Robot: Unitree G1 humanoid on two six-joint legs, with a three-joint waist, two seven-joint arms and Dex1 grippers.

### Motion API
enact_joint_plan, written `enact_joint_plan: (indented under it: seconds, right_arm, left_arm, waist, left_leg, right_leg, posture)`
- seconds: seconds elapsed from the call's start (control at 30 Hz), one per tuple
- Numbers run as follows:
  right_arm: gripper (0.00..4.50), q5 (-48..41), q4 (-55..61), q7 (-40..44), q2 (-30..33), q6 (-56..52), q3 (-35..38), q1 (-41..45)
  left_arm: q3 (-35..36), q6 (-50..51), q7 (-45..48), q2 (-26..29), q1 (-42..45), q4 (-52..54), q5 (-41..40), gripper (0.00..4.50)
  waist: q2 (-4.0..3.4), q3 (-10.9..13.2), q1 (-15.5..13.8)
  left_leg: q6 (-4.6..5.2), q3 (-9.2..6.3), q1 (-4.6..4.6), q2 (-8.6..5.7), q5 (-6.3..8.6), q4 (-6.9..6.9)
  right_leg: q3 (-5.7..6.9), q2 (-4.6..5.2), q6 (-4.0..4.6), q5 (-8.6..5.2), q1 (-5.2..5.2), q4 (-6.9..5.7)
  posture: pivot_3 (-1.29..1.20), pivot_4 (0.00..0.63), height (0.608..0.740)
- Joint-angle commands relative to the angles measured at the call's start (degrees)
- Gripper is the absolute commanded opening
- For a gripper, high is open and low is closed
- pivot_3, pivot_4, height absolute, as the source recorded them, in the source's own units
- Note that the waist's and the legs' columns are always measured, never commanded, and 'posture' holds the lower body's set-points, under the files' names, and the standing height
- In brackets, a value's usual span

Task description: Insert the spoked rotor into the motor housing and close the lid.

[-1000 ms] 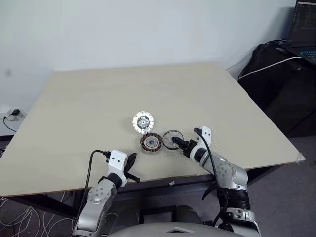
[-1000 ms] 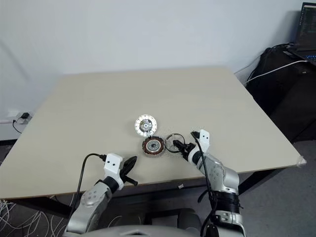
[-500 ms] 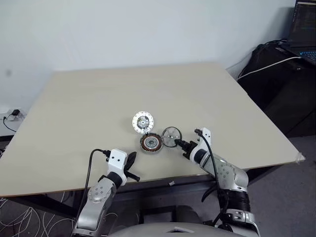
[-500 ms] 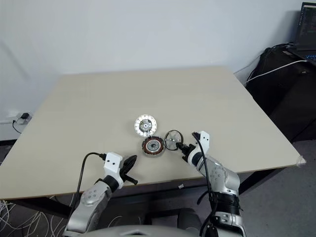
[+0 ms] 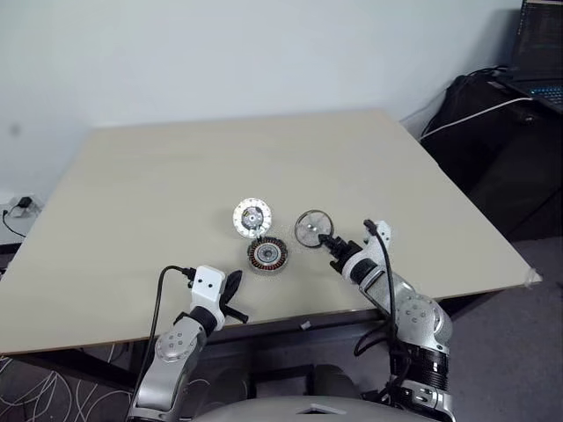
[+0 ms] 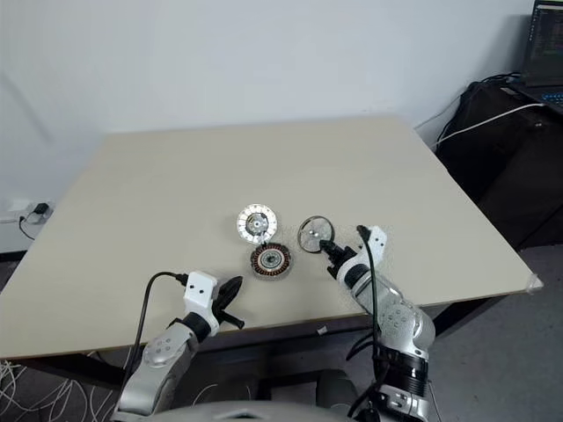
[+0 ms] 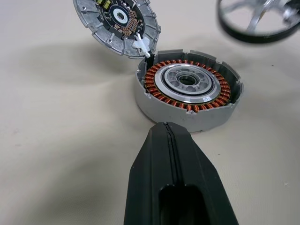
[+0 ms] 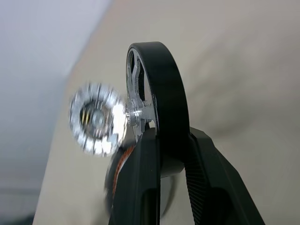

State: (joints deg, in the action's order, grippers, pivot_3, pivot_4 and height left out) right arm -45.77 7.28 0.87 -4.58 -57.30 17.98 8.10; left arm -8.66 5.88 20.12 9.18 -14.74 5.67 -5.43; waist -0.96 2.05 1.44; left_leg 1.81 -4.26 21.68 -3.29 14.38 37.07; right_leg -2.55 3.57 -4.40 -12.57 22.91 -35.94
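Observation:
The spoked rotor (image 8: 154, 93), a black-rimmed wheel with silver spokes, is held on edge just above the table, with my right gripper (image 5: 326, 243) shut on its lower rim. Left of it the motor housing (image 5: 267, 255) rests on the table, its copper windings ringing a central hole (image 7: 187, 89). The lid (image 5: 252, 217), a silver disc with a segmented rim, lies open against the housing's far side (image 7: 119, 21). My left gripper (image 5: 235, 294) is shut and empty, hovering near the table's front edge and pointing at the housing.
The pale table (image 5: 158, 167) spreads wide beyond and to the left of the parts. Off its right side stand a black case (image 5: 501, 132) with a white cable and a laptop (image 5: 541, 53).
My right gripper shut on the rotor's rim, lifted it off the table and tipped it upright, a little farther from me. The left arm, housing and lid stayed put.

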Motion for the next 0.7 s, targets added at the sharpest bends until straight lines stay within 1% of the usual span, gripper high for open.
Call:
enact_joint_plan:
  seconds: [0.03, 0.17, 0.23, 0.47, 0.7]
  right_arm:
    - [0.41, -5.1, 2.6, -2.3, -5.2, -3.1, -1.7, 1.4]
    - [0.41, -9.0, 1.6, -4.6, -6.3, -4.6, -2.5, 1.7]
    - [0.41, -10.7, 0.2, -5.4, -6.7, -4.8, -2.6, 2.2]
    - [0.41, -13.0, -6.1, -6.9, -7.0, -2.3, -3.6, 3.9]
    - [0.41, -15.4, -8.6, -7.0, -8.0, -0.6, -4.9, 6.0]
  left_arm:
    - [0.4, -0.9, 0.0, 0.1, 0.1, 2.3, -0.4, 0.00]
    - [0.6, -1.1, -0.3, -0.1, -0.3, 2.3, -0.3, 0.00]
    - [0.6, -1.1, -0.3, -0.1, -0.5, 2.4, -0.3, 0.00]
    - [0.5, -0.9, -0.3, -0.2, -0.5, 2.4, -0.4, 0.00]
    - [0.6, -0.8, -0.3, -0.1, -0.9, 2.7, -0.4, 0.00]
  waist:
    - [0.00, 0.0, 0.0]
    - [0.01, 0.0, -0.1]
    - [0.01, 0.0, 0.0]
    - [0.01, 0.0, 0.1]
    - [0.00, 0.0, 0.2]
  left_leg:
    - [0.08, 0.00, 0.00, -0.01, -0.05, 0.00]
    - [0.06, 0.00, 0.02, -0.04, -0.03, 0.01]
    - [-0.10, 0.00, 0.02, -0.03, 0.07, 0.00]
    - [0.01, 0.01, 0.02, -0.02, 0.00, 0.01]
    - [0.11, 0.01, 0.02, -0.02, -0.06, 0.00]
  right_leg:
    - [0.00, 0.01, 0.00, 0.00, -0.01, 0.00]
    - [0.00, 0.07, -0.02, 0.00, -0.03, 0.04]
    - [0.01, 0.06, -0.02, 0.00, -0.02, 0.04]
    - [0.00, 0.03, -0.03, 0.00, -0.02, 0.03]
    - [0.00, 0.01, -0.03, 0.01, -0.01, 0.03]
  posture:
    - [0.00, 0.000, 0.740]
    - [0.00, 0.000, 0.740]
    - [0.00, 0.000, 0.740]
    - [0.00, 0.000, 0.740]
    - [0.00, 0.000, 0.740]
